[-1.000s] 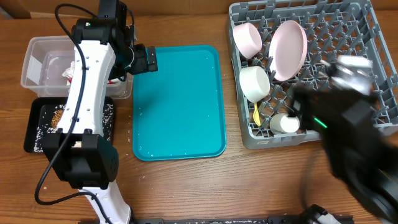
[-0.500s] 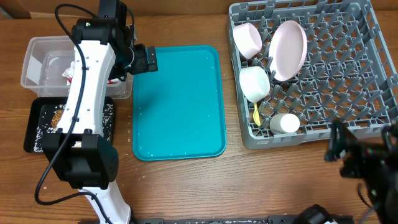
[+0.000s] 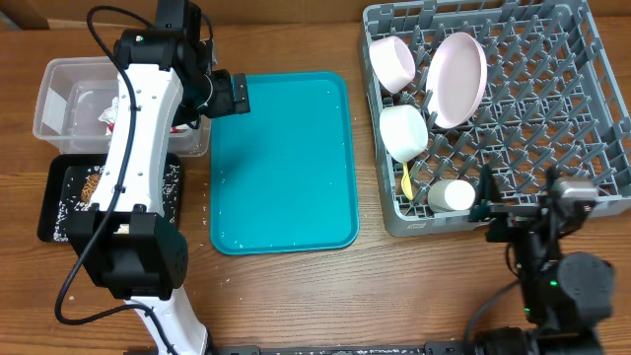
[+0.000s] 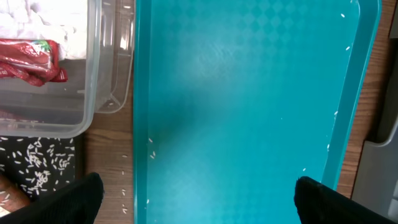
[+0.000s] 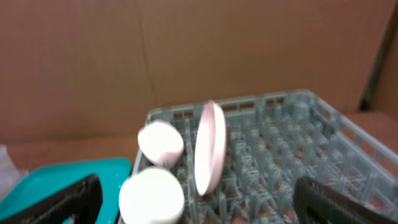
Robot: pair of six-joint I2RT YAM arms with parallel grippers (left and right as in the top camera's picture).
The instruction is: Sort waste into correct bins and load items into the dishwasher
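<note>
The grey dish rack (image 3: 537, 118) holds two white bowls (image 3: 391, 61) (image 3: 403, 131), a pale plate (image 3: 456, 79) on edge, a white cup (image 3: 452, 195) and a yellow spoon (image 3: 406, 180). My right gripper (image 3: 490, 209) is open and empty, just in front of the rack's near edge; its wrist view shows the rack (image 5: 280, 155), bowls and plate (image 5: 208, 149). My left gripper (image 3: 232, 94) is open and empty over the teal tray's far left corner. The clear tub (image 3: 59, 99) holds white paper and a red-and-white wrapper (image 4: 28, 59). The black tray (image 3: 59, 202) holds rice and a brown lump (image 3: 94, 185).
The teal serving tray (image 3: 286, 158) lies mid-table with a few rice grains (image 4: 150, 142) along its edges. Loose grains also lie on the wood beside it. A brown wall stands behind the table. My left arm stretches over the tub and black tray.
My right arm has come down just in front of the rack's near right corner. The left arm and all objects have not moved.
</note>
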